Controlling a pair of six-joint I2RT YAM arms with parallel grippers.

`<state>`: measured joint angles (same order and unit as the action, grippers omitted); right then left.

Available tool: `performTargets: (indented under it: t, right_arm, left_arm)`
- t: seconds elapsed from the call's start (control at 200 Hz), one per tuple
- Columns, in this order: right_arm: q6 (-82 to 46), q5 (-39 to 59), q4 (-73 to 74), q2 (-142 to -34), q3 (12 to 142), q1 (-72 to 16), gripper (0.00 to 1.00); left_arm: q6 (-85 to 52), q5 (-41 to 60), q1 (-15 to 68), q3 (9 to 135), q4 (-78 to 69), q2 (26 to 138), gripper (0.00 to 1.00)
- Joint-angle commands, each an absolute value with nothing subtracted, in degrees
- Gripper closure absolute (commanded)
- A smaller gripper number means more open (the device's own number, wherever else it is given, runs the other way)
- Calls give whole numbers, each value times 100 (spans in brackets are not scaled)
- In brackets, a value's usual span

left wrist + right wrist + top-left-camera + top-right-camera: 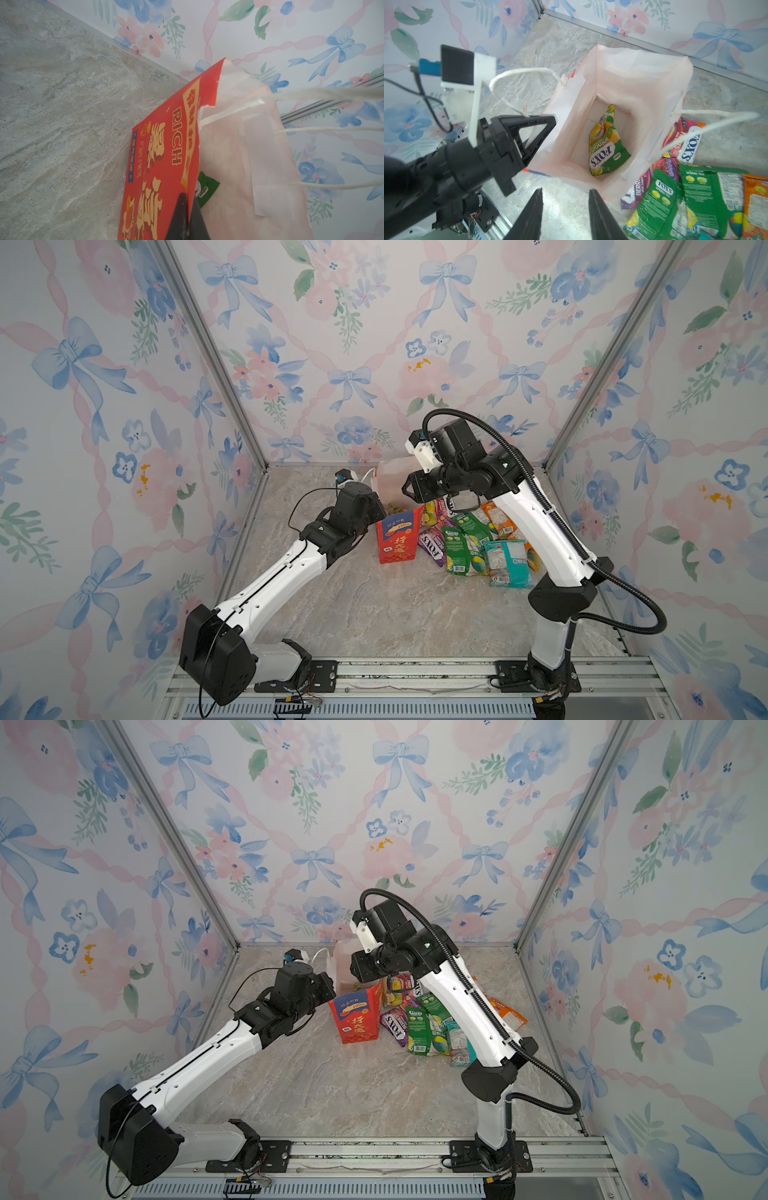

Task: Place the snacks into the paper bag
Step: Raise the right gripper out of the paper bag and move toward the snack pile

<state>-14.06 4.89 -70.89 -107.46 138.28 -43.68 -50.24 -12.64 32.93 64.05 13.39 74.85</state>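
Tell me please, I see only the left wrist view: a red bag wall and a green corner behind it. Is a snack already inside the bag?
Observer: Yes, one green packet lies on the bottom of the paper bag.
Operator: What does the other arm do?
Observer: The right pincer hangs open and empty just above the bag's rim.
Operator: What remains outside?
Observer: The other snacks lie heaped on the table beside the bag.

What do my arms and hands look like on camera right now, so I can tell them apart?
Both arms: white shells, black joints. The left arm trails a thin black cable; the right arm carries a thick ribbed black conduit. Left hand and right hand: black, tapered fingers.
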Motion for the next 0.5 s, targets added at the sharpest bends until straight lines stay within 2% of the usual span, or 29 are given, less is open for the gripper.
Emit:
performTargets:
  t: [0.0, 0.235, 0.495]
  right_arm:
    - [-1222, 660, -7114, -10159, 13301, -4423, 56]
    - [-1382, 510, -6625, -8647, 11362, -4022, 45]
    - [-1904, 975, -5736, -7491, 9062, -3212, 42]
  left_arm:
    - [-5089, -1253, 3304, 6457, 1224, 7558, 100]
    - [-5080, -1220, 3287, 6520, 1229, 7547, 100]
    - [-5114, -1081, 3245, 6635, 1226, 7658, 99]
